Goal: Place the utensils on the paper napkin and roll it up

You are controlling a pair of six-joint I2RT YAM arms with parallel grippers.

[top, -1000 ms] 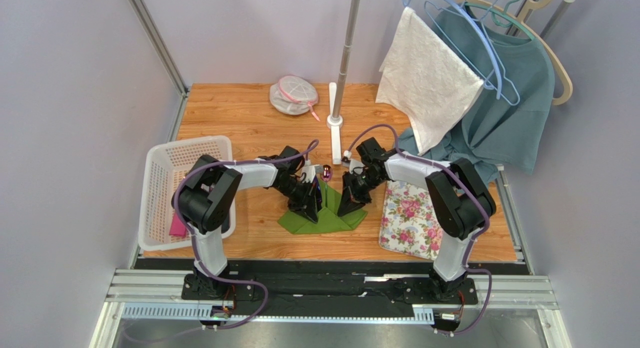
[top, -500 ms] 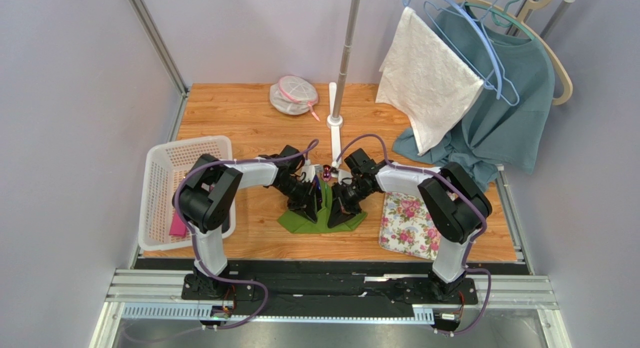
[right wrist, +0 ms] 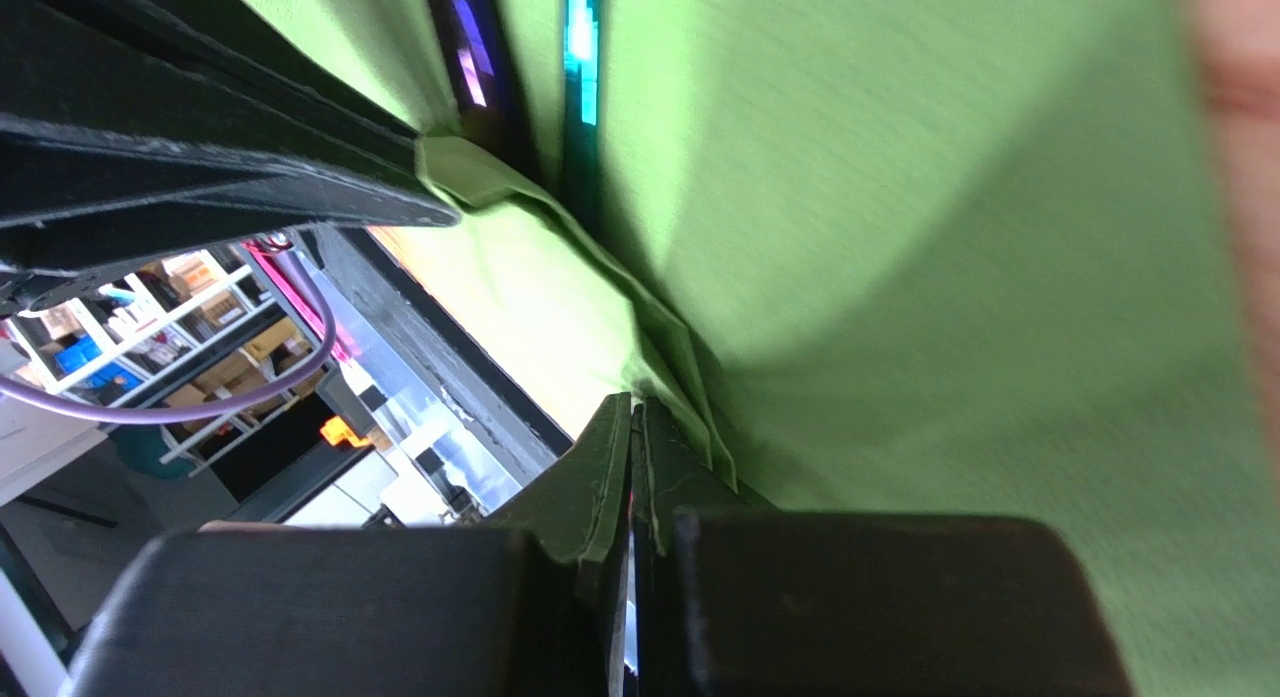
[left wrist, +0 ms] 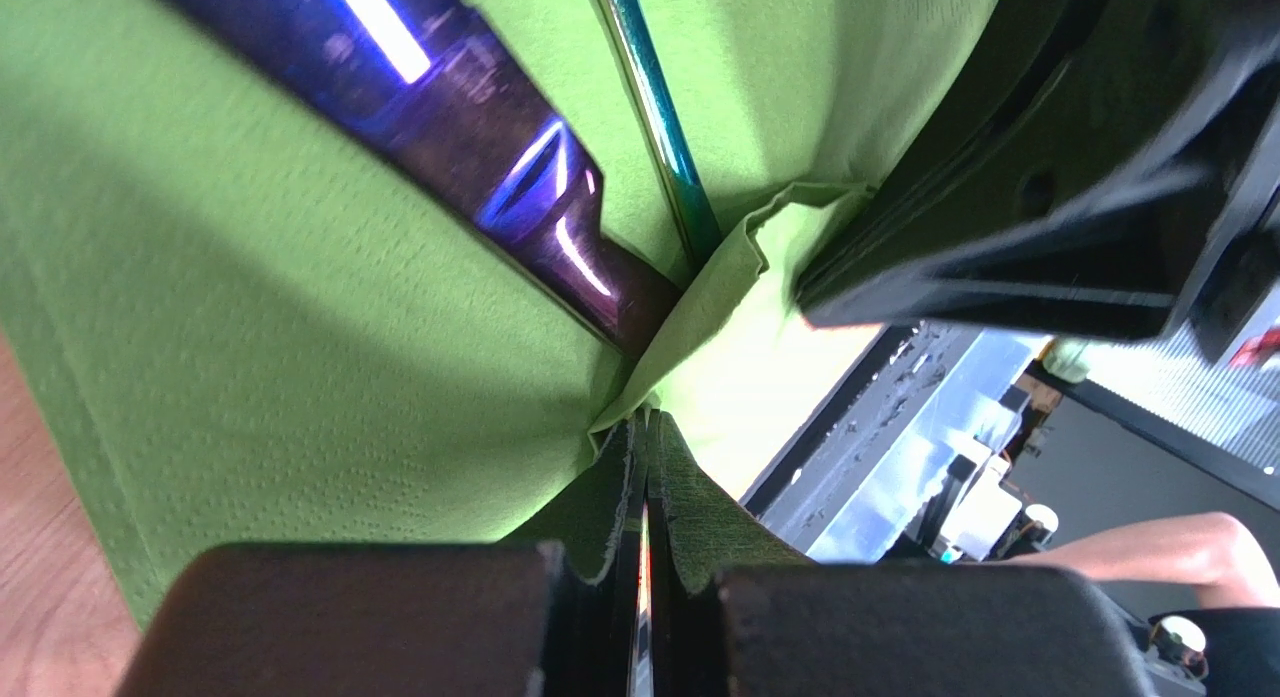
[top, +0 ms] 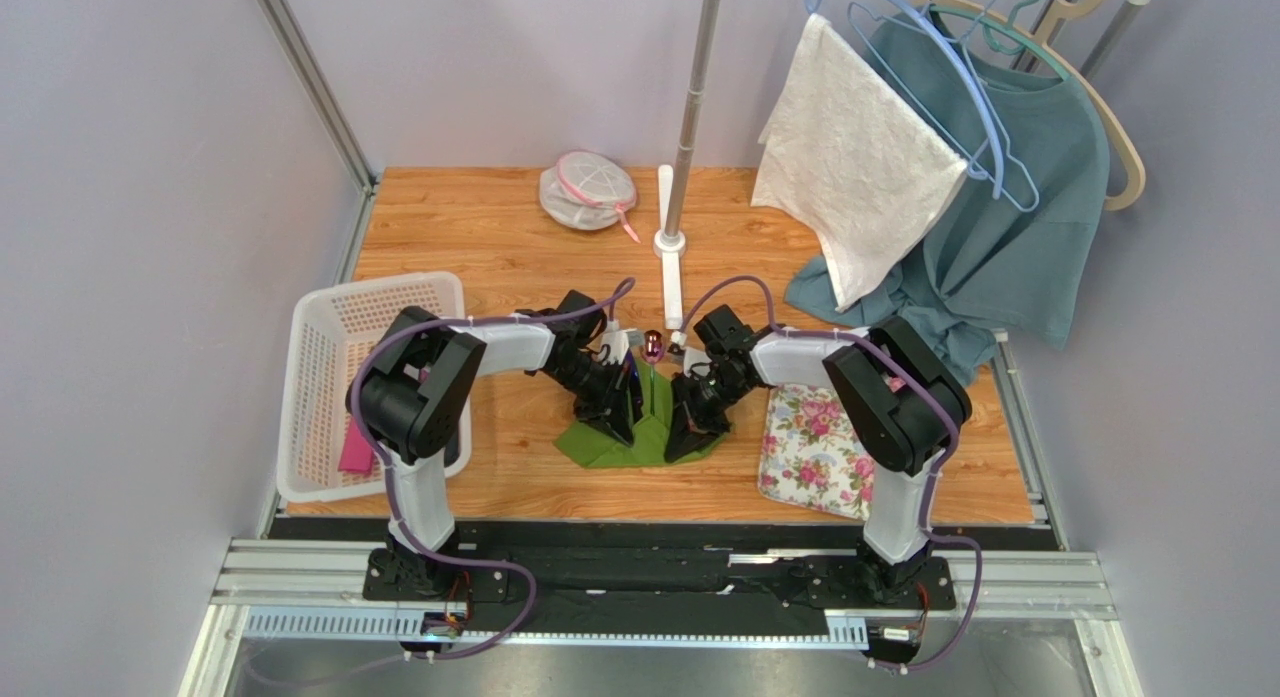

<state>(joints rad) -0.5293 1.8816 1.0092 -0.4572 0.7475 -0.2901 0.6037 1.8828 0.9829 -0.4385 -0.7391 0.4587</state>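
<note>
Top external: paper napkin (top: 648, 429) on wooden table (top: 466, 232), grey walls (top: 150, 157) around.

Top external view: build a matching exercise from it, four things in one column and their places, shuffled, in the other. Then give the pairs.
Things
1. white plastic lattice basket
2. flower-printed rectangular mat
3. thin green paper napkin
4. white textured cloth

Places
A. pinched by the left gripper and the right gripper
B. hanging up at the far right
C. at the left edge of the wooden table
D. lying flat, right of the napkin

Pairs: 1-C, 2-D, 3-A, 4-B
</note>
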